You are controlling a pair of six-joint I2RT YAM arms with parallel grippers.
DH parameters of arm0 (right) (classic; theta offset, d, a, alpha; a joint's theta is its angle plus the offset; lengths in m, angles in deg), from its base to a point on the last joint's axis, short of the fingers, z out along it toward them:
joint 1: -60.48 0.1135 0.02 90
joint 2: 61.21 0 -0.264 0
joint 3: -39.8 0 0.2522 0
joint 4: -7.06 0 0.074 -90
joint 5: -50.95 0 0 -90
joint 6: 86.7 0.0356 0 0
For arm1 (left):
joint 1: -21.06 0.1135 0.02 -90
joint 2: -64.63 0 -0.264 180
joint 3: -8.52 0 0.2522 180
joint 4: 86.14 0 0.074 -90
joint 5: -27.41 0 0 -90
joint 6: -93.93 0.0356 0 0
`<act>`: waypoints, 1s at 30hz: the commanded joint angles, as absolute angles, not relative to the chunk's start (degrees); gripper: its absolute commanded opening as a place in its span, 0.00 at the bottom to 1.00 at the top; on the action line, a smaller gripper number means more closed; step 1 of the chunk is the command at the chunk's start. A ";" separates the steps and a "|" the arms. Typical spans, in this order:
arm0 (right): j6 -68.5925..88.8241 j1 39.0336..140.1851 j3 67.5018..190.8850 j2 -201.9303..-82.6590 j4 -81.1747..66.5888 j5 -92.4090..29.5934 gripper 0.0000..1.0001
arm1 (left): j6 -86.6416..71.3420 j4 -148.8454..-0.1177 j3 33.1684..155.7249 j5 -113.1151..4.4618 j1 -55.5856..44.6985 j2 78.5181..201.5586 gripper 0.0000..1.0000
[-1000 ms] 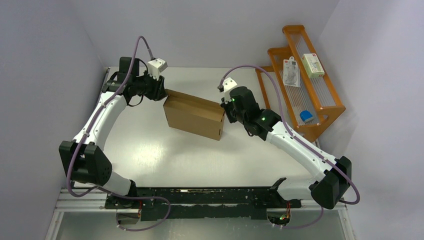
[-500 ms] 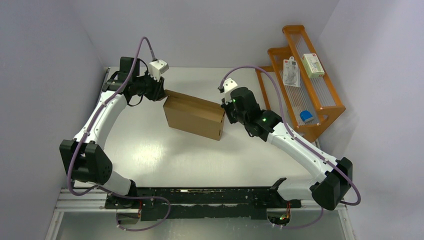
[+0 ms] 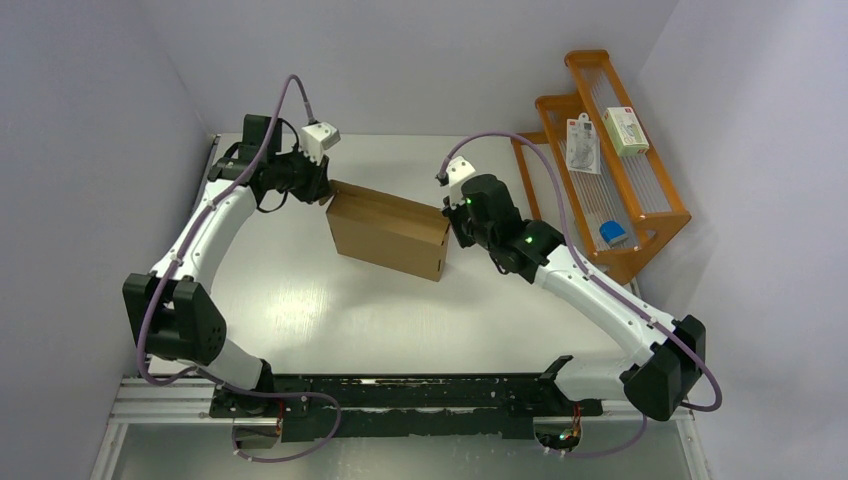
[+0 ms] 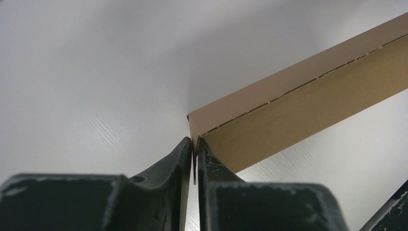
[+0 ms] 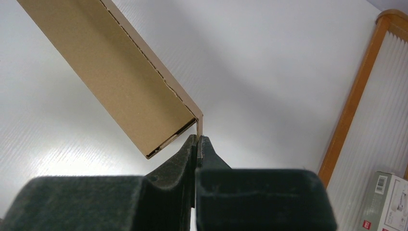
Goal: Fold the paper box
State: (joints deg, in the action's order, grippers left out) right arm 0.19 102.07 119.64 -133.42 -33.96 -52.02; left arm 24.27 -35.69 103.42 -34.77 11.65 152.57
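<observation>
The paper box (image 3: 388, 234), plain brown cardboard folded into a shallow rectangular shape, is held up between my two grippers above the middle of the white table. My left gripper (image 3: 326, 188) is at its upper left corner, its fingers closed on a thin cardboard flap edge (image 4: 194, 144). At the box's right end my right gripper (image 3: 448, 212) pinches a thin flap (image 5: 199, 126) that sticks out from the open end (image 5: 169, 139). In both wrist views the box's perforated fold line runs along the top edge.
An orange wire-fronted rack (image 3: 620, 150) stands at the right wall, holding small white packages (image 3: 582, 142) and a blue item (image 3: 612, 233). Its wooden frame (image 5: 356, 96) shows at the right of the right wrist view. Grey walls close in on three sides.
My left gripper has closed down onto the flap edge at the box's left corner. The box and the right arm have stayed where they were.
</observation>
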 commanded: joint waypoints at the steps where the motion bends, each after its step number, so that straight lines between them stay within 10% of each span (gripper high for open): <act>1: 0.17 101.69 119.64 -131.92 -32.45 -51.00 0.00 | 25.34 -34.70 103.81 -31.49 12.00 152.52 0.13; 30: 25.22 101.69 132.64 -142.05 -45.00 -62.11 0.00 | 1.01 -36.53 97.06 -43.17 9.82 144.81 0.05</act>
State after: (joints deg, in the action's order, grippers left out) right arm 19.46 102.07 128.23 -139.60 -41.33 -57.35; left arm 7.90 -36.65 97.83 -40.83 10.58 146.58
